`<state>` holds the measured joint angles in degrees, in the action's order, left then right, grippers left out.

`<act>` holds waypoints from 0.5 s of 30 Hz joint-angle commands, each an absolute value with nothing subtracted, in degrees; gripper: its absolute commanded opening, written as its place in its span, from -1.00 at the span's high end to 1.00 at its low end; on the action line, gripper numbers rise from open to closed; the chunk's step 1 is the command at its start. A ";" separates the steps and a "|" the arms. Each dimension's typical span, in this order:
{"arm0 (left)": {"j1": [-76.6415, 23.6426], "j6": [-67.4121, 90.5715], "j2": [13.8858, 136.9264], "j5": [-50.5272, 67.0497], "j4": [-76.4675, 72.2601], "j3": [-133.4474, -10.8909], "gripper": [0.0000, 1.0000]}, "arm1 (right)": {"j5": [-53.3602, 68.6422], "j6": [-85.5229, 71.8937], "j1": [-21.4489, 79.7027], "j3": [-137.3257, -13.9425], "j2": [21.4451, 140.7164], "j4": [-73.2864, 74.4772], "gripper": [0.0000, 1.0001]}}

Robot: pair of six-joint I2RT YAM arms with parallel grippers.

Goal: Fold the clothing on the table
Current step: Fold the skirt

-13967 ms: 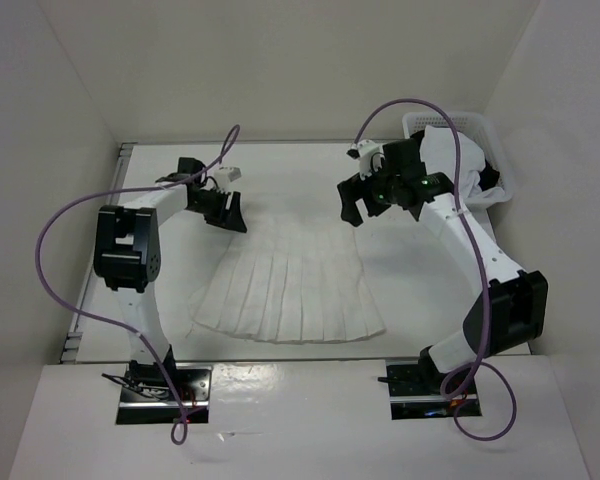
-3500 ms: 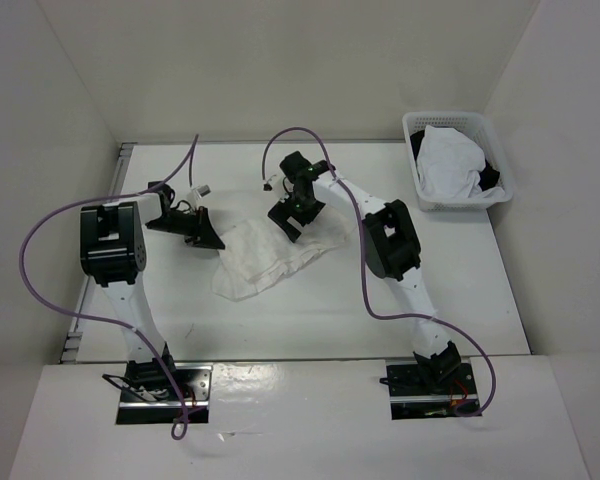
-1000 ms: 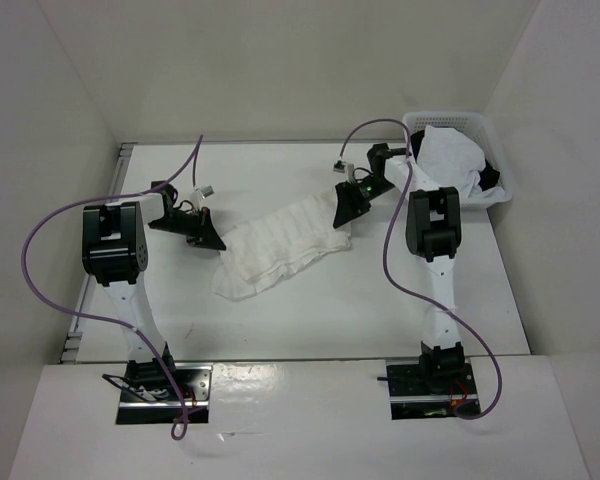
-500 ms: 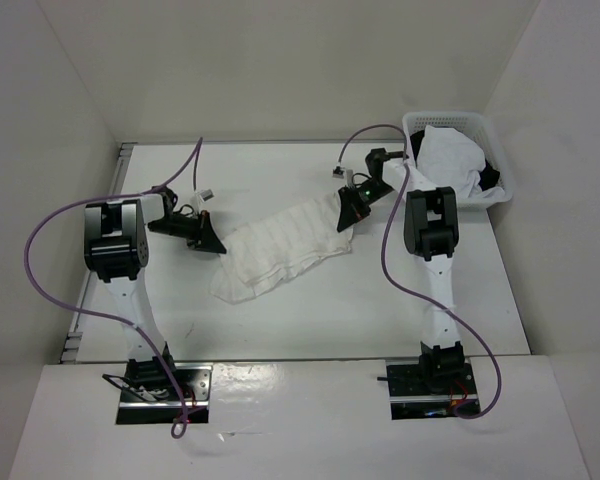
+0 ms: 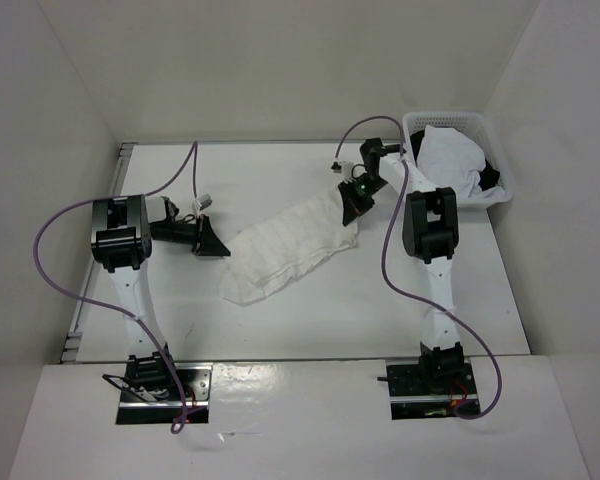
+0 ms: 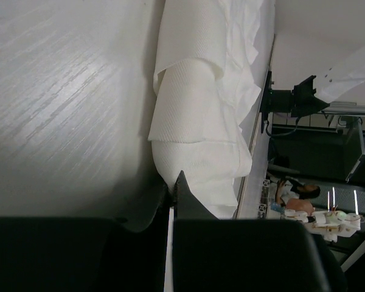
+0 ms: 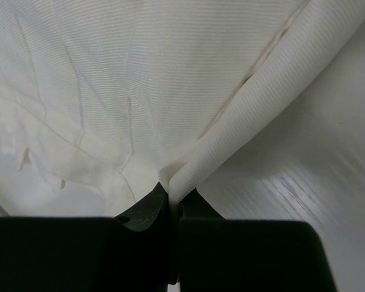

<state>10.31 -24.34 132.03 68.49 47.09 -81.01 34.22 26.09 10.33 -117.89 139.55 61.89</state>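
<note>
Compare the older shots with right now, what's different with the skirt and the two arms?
The skirt, first flat and fan-shaped, is now a long folded strip lying slantwise on the table. In the last second the right end effector closed on its right end, pinching a fold. The left end effector shifted slightly right, staying shut on the strip's left end. The basket did not move.

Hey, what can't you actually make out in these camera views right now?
Top view: a dark item in the basket, mostly under the white cloth.
Left wrist view: the far end of the skirt, cut off by the top edge.
Right wrist view: the skirt's outline; it overfills the frame.
</note>
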 commanded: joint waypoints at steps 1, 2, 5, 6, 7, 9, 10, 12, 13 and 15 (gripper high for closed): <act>10.28 -30.85 134.82 68.38 47.20 -81.56 1.00 | 20.24 22.68 11.95 -121.20 132.55 56.26 1.00; 10.28 -30.85 134.82 69.07 47.20 -82.17 1.00 | 17.69 21.89 12.65 -121.81 132.54 56.25 1.00; 10.28 -29.80 135.35 69.08 47.20 -83.49 1.00 | 15.48 20.66 12.66 -124.61 131.66 55.55 1.00; 9.67 -29.79 135.35 69.08 47.89 -83.50 1.00 | 12.86 20.65 13.44 -125.50 132.18 56.24 1.00; 9.67 -29.27 135.35 69.08 47.90 -84.28 1.00 | 11.70 20.65 14.32 -126.20 132.71 56.25 1.00; 9.05 -28.75 134.13 69.08 47.90 -84.90 1.00 | 7.85 20.65 15.38 -126.74 132.71 56.25 1.00; 9.05 -28.22 134.12 69.08 47.90 -85.42 1.00 | 6.69 20.65 16.77 -127.35 132.71 56.25 1.00; 9.05 -27.69 134.12 69.08 47.37 -85.43 1.00 | 4.23 20.65 18.19 -127.97 132.19 56.77 1.00; 9.05 -27.69 134.12 69.08 47.37 -86.04 1.00 | 3.17 20.65 20.02 -128.58 132.19 56.78 1.00; 9.05 -27.07 134.12 69.60 47.37 -86.04 1.00 | 1.07 20.65 22.05 -128.58 131.58 57.30 1.00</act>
